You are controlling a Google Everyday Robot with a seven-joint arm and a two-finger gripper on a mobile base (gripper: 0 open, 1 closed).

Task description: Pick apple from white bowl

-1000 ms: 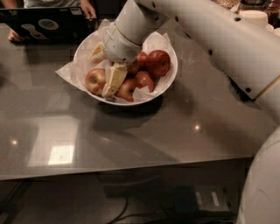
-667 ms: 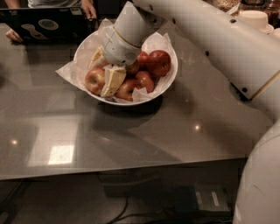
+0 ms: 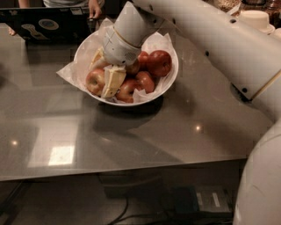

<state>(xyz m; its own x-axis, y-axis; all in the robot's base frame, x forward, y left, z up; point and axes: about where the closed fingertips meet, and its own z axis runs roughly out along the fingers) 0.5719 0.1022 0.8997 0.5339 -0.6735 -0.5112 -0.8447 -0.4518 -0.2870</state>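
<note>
The white arm (image 3: 228,48) takes up a good part of my view. It comes in from the near right, sweeps across the far right of the scene and reaches down to the left into the bowl. Under it lies the grey, glossy table (image 3: 131,140), with a bright square of reflected light (image 3: 61,155) on its near left.

The white bowl (image 3: 169,81) sits on the far middle of the table. It is wide and shallow, and its crinkled white paper lining (image 3: 66,72) spills over the left rim. A dark laptop (image 3: 44,22) stands at the far left edge, and a person's hand (image 3: 93,8) shows just behind it. A stack of pale paper bowls (image 3: 257,19) sits at the far right.

The gripper (image 3: 102,75) is down inside the bowl on its left side. Its cream fingers (image 3: 113,81) are released and spread apart, one toward the far rim and one nearer me.

The apple (image 3: 94,82), the palest of the fruit, rests at the left of the bowl between those two fingers. The near finger is just beside its right flank. I cannot tell whether either finger presses on it.

The darker red apples (image 3: 159,62) fill the right and near parts of the bowl, packed against one another.
</note>
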